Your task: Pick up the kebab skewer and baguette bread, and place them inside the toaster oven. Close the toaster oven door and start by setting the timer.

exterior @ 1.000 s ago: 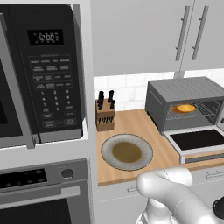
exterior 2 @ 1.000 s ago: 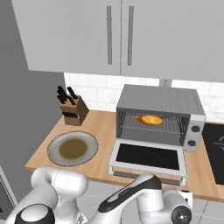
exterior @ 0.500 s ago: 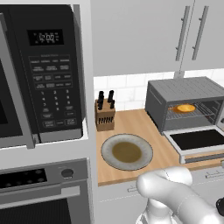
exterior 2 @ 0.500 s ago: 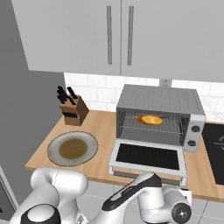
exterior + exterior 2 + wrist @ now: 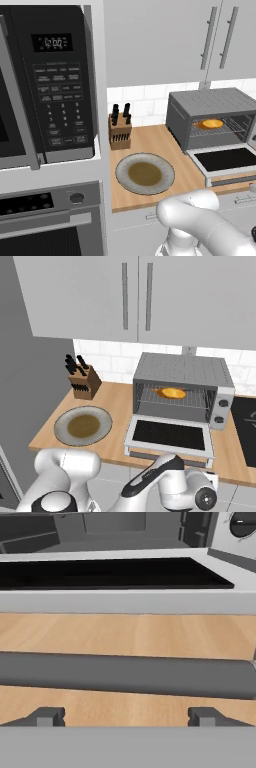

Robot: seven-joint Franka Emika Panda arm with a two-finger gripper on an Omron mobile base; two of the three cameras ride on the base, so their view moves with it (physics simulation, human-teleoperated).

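1. Hand view: the gripper [image 5: 125, 717] has its two dark fingertips [image 5: 47, 716] spread wide, with nothing between them.
2. Just past the fingertips lies the grey bar handle [image 5: 125, 674] of the toaster oven door [image 5: 115, 574], stretched across from side to side.
3. The door is dropped flat, further out than the handle, and the toaster oven [image 5: 182, 388] stands behind it.
4. Inside, on the wire rack [image 5: 172, 400], sits the baguette bread [image 5: 172, 392]. I cannot tell if the kebab skewer is beside it.
5. The plate [image 5: 145, 173] is well off to the gripper's side.
6. The door looks stiff and hinged, so I think it will swing up, not bend.
7. The bar looks smooth and maybe slippery. I would pinch it in the middle, so the door goes up straight.
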